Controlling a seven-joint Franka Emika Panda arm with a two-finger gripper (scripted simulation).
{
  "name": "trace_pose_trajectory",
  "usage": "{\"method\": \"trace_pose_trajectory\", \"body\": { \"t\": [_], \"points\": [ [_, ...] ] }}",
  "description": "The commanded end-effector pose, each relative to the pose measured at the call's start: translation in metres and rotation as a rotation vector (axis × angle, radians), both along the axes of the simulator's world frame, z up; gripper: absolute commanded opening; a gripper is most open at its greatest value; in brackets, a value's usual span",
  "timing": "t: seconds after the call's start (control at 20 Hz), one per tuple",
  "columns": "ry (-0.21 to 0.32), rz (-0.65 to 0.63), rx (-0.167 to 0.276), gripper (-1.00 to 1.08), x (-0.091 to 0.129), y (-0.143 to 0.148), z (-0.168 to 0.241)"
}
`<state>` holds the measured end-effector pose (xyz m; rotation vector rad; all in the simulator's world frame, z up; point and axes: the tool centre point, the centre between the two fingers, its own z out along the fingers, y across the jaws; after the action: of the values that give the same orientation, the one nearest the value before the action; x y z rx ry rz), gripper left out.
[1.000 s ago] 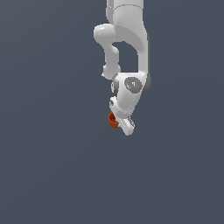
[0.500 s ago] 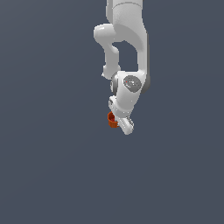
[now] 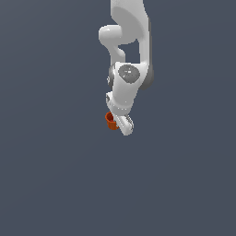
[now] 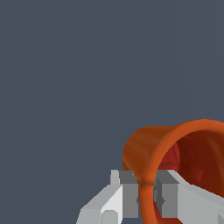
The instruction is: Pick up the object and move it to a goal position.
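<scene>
The object (image 3: 110,120) is a small orange-red cup, seen in the exterior view against the lower end of the white arm, on the exterior view's left of the hand. My gripper (image 3: 118,123) is shut on it. In the wrist view the object (image 4: 144,148) lies tilted with its open mouth toward the camera. My gripper (image 4: 146,194) pinches the cup's rim wall, with one grey finger (image 4: 127,192) outside it and the other inside. Part of the cup runs out of the wrist picture.
Only a plain dark grey-blue background (image 3: 50,175) surrounds the arm in both views. No table edge, marker or other object shows.
The arm's wrist and the held cup have shifted a little upward and toward the exterior view's left. The grip on the cup is unchanged.
</scene>
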<state>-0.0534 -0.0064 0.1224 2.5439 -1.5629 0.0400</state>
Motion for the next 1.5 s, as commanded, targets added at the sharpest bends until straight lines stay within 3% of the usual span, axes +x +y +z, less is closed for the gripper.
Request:
{"method": "trace_pose_trajectory", "body": {
  "t": [0.0,1.0,1.45],
  "points": [
    [-0.002,-0.001,0.001,-1.00,-0.001,-0.016,0.023],
    [-0.001,-0.002,0.001,-1.00,-0.010,-0.167,0.229],
    [-0.001,-0.001,-0.001,-1.00,-0.008,-0.207,0.285]
  ]
}}
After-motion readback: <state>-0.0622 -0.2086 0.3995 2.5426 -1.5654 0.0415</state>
